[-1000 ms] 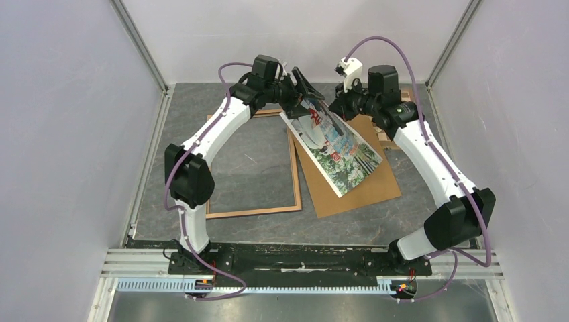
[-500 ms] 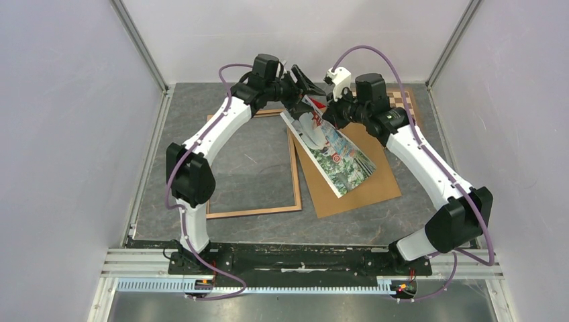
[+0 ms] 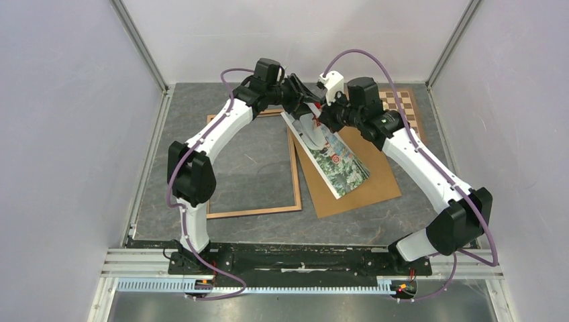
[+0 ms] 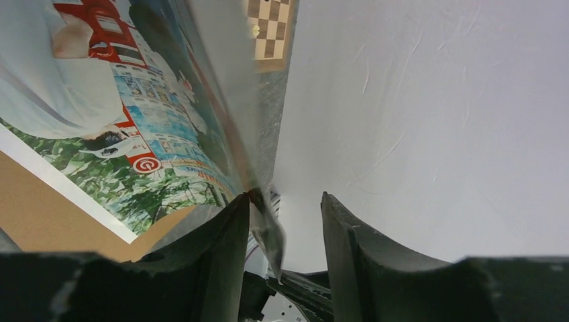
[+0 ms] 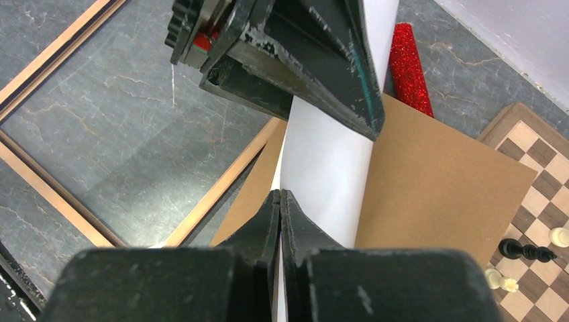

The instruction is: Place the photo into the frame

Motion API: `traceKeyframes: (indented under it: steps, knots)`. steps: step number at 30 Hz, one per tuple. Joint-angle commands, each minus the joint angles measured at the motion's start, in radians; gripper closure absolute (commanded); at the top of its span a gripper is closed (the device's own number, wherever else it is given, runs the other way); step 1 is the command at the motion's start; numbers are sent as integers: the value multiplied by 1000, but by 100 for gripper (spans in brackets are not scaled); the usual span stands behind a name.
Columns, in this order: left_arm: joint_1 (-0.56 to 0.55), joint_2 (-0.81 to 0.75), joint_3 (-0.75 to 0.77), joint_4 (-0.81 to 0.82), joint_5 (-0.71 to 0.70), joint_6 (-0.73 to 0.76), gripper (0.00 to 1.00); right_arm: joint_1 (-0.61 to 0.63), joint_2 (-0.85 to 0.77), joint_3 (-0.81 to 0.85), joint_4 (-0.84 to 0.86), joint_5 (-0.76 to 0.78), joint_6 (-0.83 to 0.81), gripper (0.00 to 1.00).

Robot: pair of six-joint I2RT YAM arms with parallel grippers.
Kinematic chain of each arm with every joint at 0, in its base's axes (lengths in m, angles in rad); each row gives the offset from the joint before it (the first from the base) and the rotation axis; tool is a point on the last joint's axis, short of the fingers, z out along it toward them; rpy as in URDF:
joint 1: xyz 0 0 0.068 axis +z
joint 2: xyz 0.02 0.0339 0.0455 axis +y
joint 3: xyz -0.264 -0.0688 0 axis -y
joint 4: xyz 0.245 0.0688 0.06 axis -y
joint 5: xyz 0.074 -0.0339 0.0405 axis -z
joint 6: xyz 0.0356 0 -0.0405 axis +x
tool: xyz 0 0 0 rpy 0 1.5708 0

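Bright even light, faint shadows; sheen on photo (image 4: 154, 134) (wrist foregrounds soft).

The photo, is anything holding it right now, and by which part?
The right gripper pinches the photo by an edge near its raised far end. The left gripper straddles the same end, jaws apart, not gripping.

The colourful photo (image 3: 337, 161) is standing tilted at centre. The light wooden frame (image 3: 253, 211) is lying flat, left of it.
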Motion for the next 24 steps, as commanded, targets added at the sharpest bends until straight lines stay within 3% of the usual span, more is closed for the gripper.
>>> traceKeyframes:
  steps: [1,18,22,24]
  knots:
    - [-4,-8,-29,48,2,-35,53,10,-45,-6,36,30,-14,100]
    - [-4,-42,-86,84,27,-55,80,26,-57,-18,41,37,-14,100]
    - [-3,-46,-90,90,29,-56,84,29,-60,-27,40,30,-15,91]
    - [-3,-48,-93,93,29,-57,86,32,-64,-30,41,31,-16,79]
